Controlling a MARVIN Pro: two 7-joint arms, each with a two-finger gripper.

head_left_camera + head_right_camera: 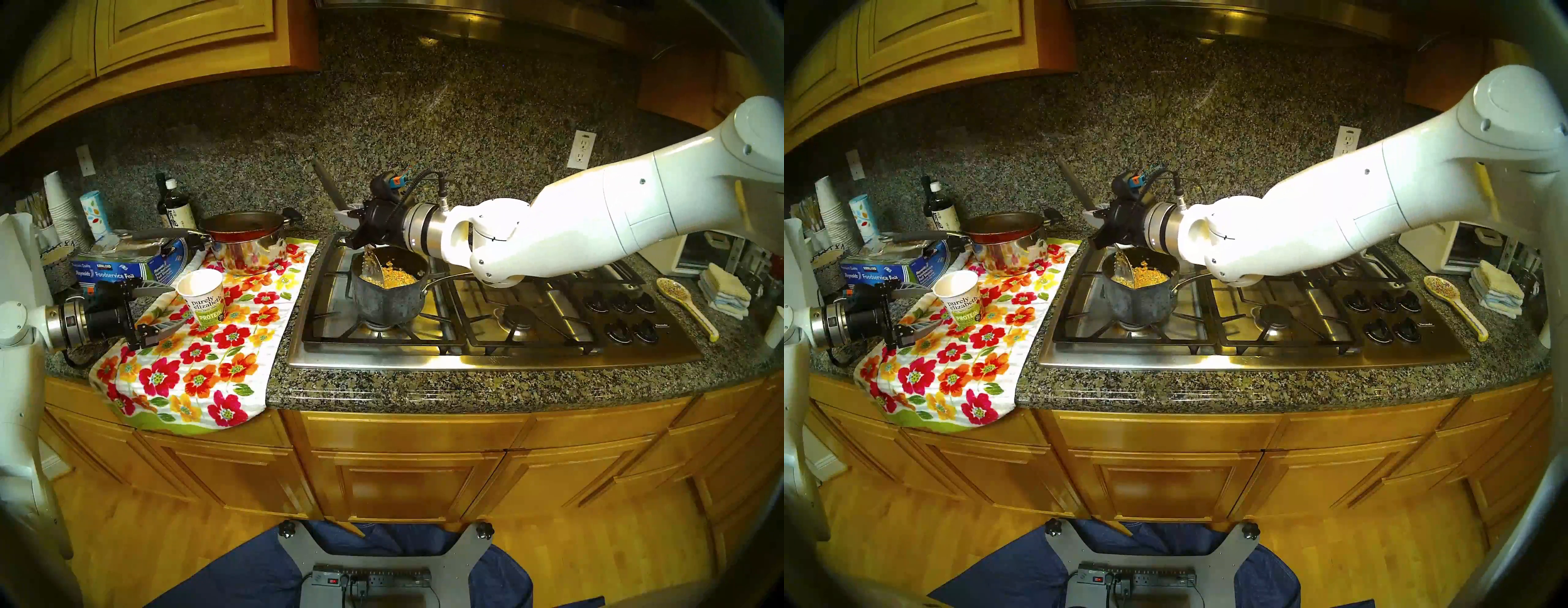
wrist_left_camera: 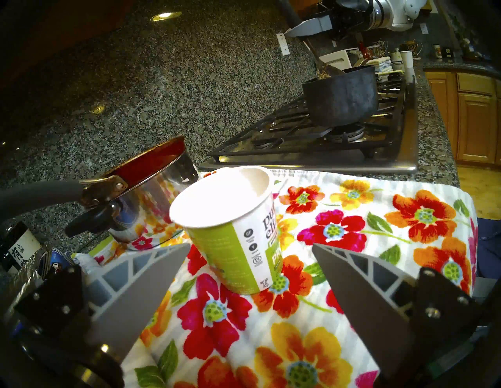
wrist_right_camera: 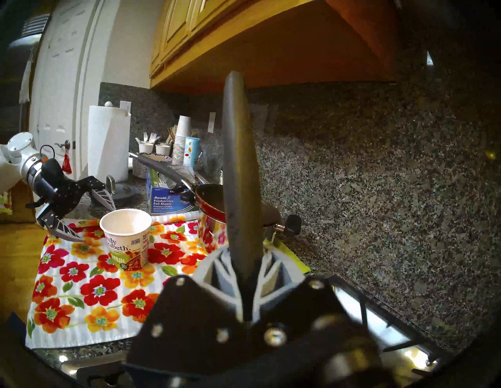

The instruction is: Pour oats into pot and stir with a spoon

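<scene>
My right gripper (image 1: 354,229) is clamped tight on the black handle of the spoon (image 1: 375,267), which juts up past my fingers toward eleven o'clock in the head view. The spoon's silver bowl dips down into the pot (image 1: 388,288), at the nine o'clock side of its opening, with flakes clinging to it. The oats (image 1: 399,276) lie loose in the pot, heaped toward three o'clock of the spoon's bowl. The pot stands on the front left burner of the stove (image 1: 488,339), its thin silver handle pointing to about two o'clock, under my right wrist.

My left gripper (image 1: 159,310) hangs with its jaws wide apart, holding nothing, just at nine o'clock of the paper cup (image 1: 203,301). The cup stands upright on the flowered towel (image 1: 203,373), its white inside looking bare in my left wrist view. At twelve o'clock of the cup, the red frying pan (image 1: 242,223) sits on top of the steel pot (image 1: 246,254).
</scene>
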